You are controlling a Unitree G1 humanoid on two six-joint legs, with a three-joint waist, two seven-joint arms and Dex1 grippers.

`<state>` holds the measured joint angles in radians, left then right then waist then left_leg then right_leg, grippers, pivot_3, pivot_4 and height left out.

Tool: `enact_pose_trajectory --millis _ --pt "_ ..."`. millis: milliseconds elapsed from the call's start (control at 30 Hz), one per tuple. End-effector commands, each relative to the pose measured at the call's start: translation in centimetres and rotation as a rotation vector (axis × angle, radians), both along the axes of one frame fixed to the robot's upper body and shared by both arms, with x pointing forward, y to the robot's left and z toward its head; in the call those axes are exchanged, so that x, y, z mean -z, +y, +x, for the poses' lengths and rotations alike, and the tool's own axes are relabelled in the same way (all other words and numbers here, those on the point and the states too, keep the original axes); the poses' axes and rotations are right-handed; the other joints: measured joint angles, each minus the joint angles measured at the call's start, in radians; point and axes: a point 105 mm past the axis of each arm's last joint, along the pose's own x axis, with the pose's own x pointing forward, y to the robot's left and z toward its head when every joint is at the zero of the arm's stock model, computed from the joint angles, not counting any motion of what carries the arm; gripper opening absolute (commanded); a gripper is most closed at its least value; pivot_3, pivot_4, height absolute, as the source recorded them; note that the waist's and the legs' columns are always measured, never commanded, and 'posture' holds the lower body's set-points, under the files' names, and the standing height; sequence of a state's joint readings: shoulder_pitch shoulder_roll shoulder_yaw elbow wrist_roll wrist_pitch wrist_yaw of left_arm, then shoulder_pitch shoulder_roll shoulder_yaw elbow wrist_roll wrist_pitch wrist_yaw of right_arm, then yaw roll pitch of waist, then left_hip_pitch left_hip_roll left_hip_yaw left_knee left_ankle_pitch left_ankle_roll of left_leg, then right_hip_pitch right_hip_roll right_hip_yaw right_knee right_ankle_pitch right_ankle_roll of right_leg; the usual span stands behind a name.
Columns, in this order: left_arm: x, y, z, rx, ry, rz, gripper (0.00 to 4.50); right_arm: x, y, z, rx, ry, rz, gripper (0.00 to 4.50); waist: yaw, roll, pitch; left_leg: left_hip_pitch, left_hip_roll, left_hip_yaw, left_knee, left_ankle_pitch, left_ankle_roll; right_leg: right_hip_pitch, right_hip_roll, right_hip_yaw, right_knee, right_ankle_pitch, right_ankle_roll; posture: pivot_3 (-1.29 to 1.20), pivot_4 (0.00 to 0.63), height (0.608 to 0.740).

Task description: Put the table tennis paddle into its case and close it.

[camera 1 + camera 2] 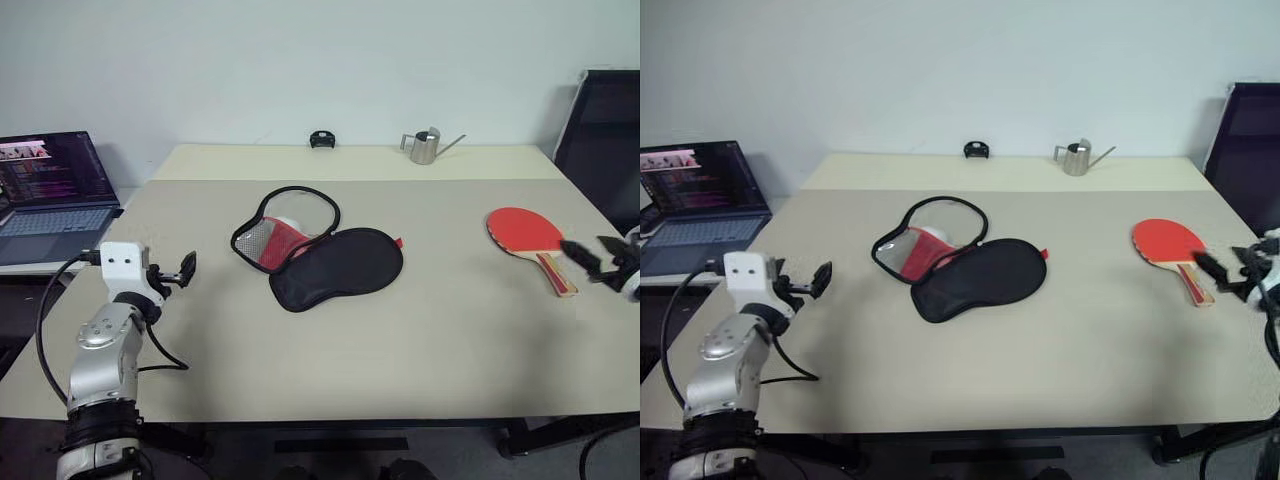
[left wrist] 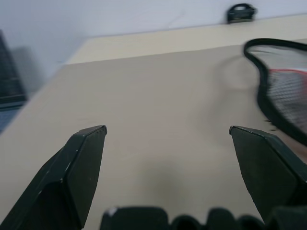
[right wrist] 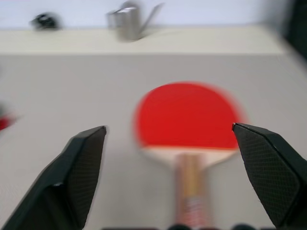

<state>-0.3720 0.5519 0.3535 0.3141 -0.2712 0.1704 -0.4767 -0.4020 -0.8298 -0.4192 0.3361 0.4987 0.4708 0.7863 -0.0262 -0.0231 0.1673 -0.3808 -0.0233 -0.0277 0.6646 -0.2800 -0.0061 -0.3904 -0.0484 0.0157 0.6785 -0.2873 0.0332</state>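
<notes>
— How many of each thing are on the table (image 1: 420,340)?

— One table tennis paddle (image 1: 527,231), red face up, lying toward the right side with its light-wood handle pointing to the near right. One case (image 1: 320,250), in the middle of the table, lying open: the black fabric half is spread flat on the nearer side, and the other half, with its black edging, red lining and mesh, is folded away toward the far left. One small metal watering can (image 1: 426,146) stands at the far edge, and one small black object (image 1: 321,139) sits left of it, also at the far edge. One laptop (image 1: 48,190) is open on a separate surface to the left, and one dark chair (image 1: 603,140) stands at the far right.

— Any brand or writing you can read?

— No. The laptop screen shows lines of text, but they are too small to read. No logo on the case can be made out.

— And the two grippers?

— The left gripper (image 1: 186,268) hovers over the near left of the table, well apart from the case, its two black fingers (image 2: 81,158) spread wide with nothing between them. The right gripper (image 1: 590,258) is at the right edge, just beside the paddle's handle, jaws likewise wide apart and empty; its wrist view looks straight along the handle to the red face.

— So the paddle is out of the case?

— Yes, well apart from it, on the bare tabletop.
</notes>
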Motion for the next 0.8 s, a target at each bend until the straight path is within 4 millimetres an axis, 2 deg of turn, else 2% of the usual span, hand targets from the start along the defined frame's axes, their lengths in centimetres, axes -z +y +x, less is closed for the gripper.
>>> enact_pose_trajectory --millis 33,200,333,400,667,800 --pt "-2.2 -3.0 0.0 0.245 -0.027 -0.016 4.47 -2.7 4.2 -1.2 -0.175 -0.049 0.008 4.50 0.000 0.000 0.000 0.000 0.000 0.000 0.000 0.000 0.000 0.000 0.000 0.000 0.000 0.000 0.000 0.00 0.150 0.740" --pt "-3.0 -5.4 -1.2 0.513 0.067 -0.034 4.47 -1.9 9.2 -2.3 -0.372 0.005 0.010 4.50 -0.003 0.000 0.000 0.001 0.000 -0.002 0.000 0.000 0.000 0.000 0.000 -0.001 0.001 0.000 0.000 0.00 0.150 0.740" --pt "-3.7 -5.8 -1.7 0.623 0.119 -0.027 4.47 -0.5 13.3 -3.6 -0.524 0.079 0.023 4.50 -0.002 0.000 0.000 0.001 0.000 -0.002 0.000 0.000 0.000 0.000 0.000 -0.001 0.000 0.000 0.000 0.00 0.150 0.740" --pt "-4.2 -6.1 -1.8 0.668 0.131 -0.023 4.47 0.3 15.0 -3.5 -0.555 0.100 0.036 4.50 -0.002 -0.001 0.000 0.000 0.000 -0.003 0.000 0.000 0.000 0.000 0.000 -0.002 0.000 0.000 0.000 0.00 0.150 0.740" --pt "-5.2 -7.7 -3.2 0.869 0.159 0.025 4.47 3.5 19.9 -0.2 -0.464 0.247 0.162 4.50 -0.005 -0.001 0.000 0.000 0.000 -0.003 0.000 0.000 0.000 -0.001 0.000 -0.002 0.001 0.000 0.000 0.00 0.150 0.740" --pt "-6.0 -7.7 -2.7 0.870 0.137 0.046 4.47 5.2 20.8 2.2 -0.335 0.326 0.179 4.50 -0.003 -0.001 0.001 0.000 0.000 -0.003 0.000 0.000 0.000 -0.002 0.000 -0.002 0.001 0.000 -0.001 0.00 0.150 0.740"
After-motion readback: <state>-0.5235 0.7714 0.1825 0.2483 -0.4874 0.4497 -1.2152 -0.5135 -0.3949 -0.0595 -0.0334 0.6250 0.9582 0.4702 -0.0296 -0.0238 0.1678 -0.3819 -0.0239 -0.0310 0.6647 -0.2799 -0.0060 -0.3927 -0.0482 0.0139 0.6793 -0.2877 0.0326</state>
